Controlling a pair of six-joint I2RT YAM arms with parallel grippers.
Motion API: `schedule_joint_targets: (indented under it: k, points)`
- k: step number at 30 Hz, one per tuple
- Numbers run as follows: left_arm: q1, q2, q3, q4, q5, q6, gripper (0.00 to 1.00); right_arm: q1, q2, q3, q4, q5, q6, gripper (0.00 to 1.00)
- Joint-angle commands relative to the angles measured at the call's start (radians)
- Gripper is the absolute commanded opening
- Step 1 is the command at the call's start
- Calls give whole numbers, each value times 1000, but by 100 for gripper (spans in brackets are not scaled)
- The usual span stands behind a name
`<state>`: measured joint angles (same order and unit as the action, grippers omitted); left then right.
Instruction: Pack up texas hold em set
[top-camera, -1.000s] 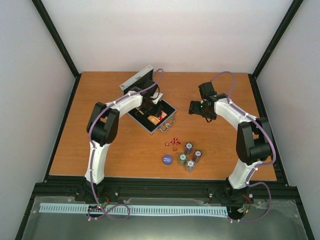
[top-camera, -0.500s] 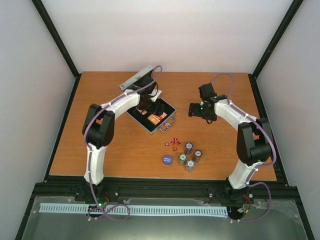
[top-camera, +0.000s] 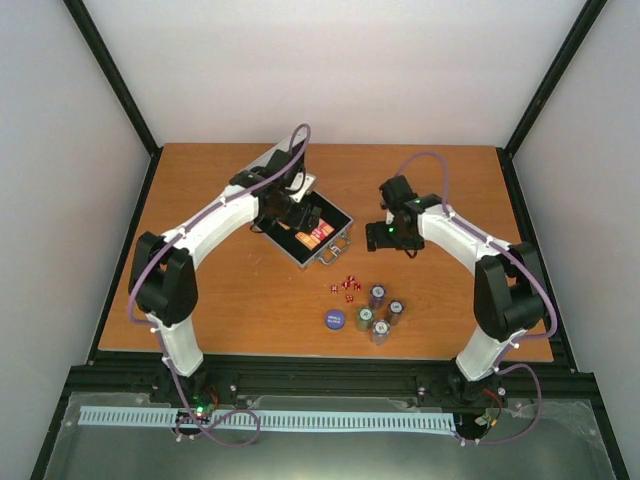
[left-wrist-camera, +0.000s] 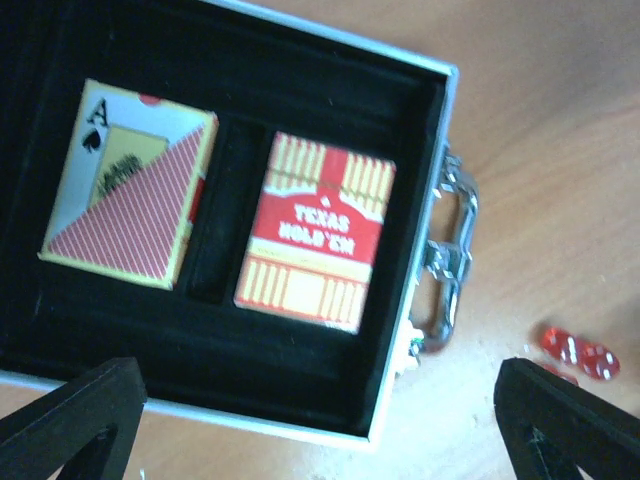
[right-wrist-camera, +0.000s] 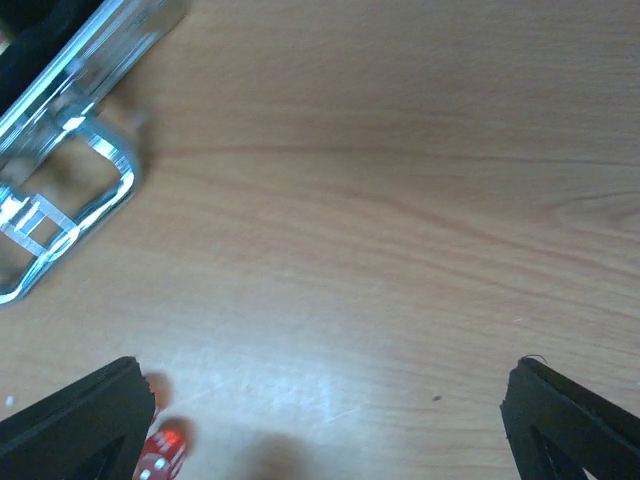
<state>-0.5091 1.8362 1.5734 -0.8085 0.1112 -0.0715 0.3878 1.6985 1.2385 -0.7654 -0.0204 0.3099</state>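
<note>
- The left gripper (left-wrist-camera: 315, 432) hangs over the open case (top-camera: 318, 238), its jaws spread wide with nothing between them.
- The right gripper (top-camera: 385, 236) is at 3 o'clock of the case, just off the handle (right-wrist-camera: 60, 225). It is also spread wide and empty, over bare surface (top-camera: 220, 300).
- The case sits mid-surface with its lid (top-camera: 272, 165) raised on the 11 o'clock side. The left arm (top-camera: 215, 215) and its gripper cover part of the black lining in the top view.
- Two decks (left-wrist-camera: 315, 232) lie side by side in the case with a narrow black slot between them. One shows an ace of spades and the other reads "Texas Hold'em".
- The dice (top-camera: 346, 286) are scattered at 5 o'clock of the case, outside it. They are too small to count surely; the left wrist view shows at least two.
- Four chip stacks (top-camera: 378, 297) stand upright in a tight cluster at 5 o'clock of the dice.
- One blue disc (top-camera: 335, 319) lies flat at 9 o'clock of the stacks, just beside them.
- Since half a second ago, the left arm's elbow has swung out toward 8 o'clock.
- The right gripper has shifted toward 8 o'clock, closer to the handle.
- The case, dice, stacks and disc lie where they did.
</note>
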Motion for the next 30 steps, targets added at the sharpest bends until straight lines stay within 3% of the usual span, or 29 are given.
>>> schedule_joint_targets:
  k: [1,5,15,30]
  points:
    - [-52,-92,-83,-59,-41,-14,97,104,-3,-10,-56,12,-32,95]
    - [-55,-164,-183,-49,-37,-54,94,182,12,-14,-55,5,-31,87]
    - [-63,-320,-346,-69,-62,-118,85,249,66,-56,31,-59,36,47]
    - [-62,-352,-392,-66,-87,-114,85,286,184,12,30,-64,37,46]
